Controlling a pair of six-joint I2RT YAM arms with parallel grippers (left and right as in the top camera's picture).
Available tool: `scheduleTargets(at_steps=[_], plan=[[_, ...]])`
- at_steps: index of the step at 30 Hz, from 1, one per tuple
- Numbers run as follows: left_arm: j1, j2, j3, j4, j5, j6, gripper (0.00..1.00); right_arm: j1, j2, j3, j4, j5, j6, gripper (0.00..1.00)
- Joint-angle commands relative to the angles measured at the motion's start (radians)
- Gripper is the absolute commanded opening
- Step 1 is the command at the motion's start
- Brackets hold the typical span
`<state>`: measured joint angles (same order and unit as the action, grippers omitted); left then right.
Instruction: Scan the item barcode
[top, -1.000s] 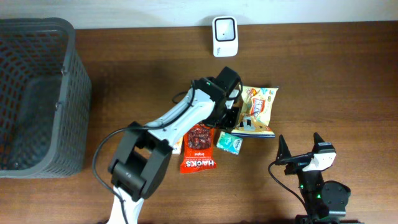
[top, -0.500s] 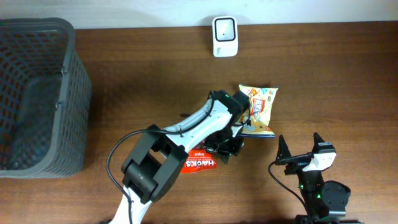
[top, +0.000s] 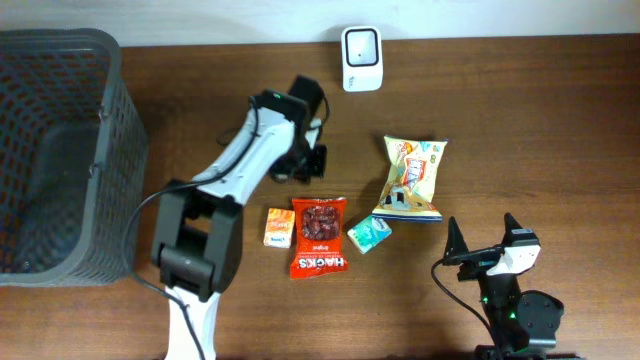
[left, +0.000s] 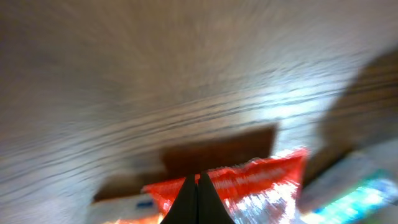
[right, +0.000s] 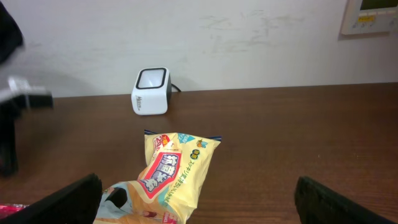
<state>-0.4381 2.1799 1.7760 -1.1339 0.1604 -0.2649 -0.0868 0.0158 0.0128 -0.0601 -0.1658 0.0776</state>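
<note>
Red snack packet lies unpicked, left fingers pinched together empty, right fingers spread idle, so I must open up, grasp it, then face the scanner.

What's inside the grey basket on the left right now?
The basket shows only its mesh floor from overhead; no item is visible in it. Its left part is cut off by the picture edge.

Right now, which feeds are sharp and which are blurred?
Left wrist: heavy motion blur, red packet smeared behind the shut left gripper. Overhead: sharp, evenly lit, soft shadows. Right wrist: crisp on the scanner and yellow snack bag; only the left arm at its left edge blurs.
</note>
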Motion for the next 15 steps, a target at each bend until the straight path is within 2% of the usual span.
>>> scheduleTargets(at_steps=[1, 5, 9, 15], plan=[[-0.037, 0.034, -0.088, 0.013, 0.015, -0.003, 0.00, 0.007, -0.005, -0.007, -0.004, 0.005, 0.000, 0.99], [-0.077, 0.034, -0.169, 0.002, 0.024, -0.011, 0.00, 0.007, -0.005, -0.007, -0.004, 0.005, 0.000, 0.99], [-0.102, 0.023, -0.165, -0.077, 0.046, -0.010, 0.00, 0.007, -0.005, -0.007, -0.004, 0.005, 0.000, 0.99], [-0.045, -0.046, 0.069, -0.150, 0.046, -0.010, 0.00, 0.007, -0.005, -0.007, -0.004, 0.005, 0.000, 0.99]])
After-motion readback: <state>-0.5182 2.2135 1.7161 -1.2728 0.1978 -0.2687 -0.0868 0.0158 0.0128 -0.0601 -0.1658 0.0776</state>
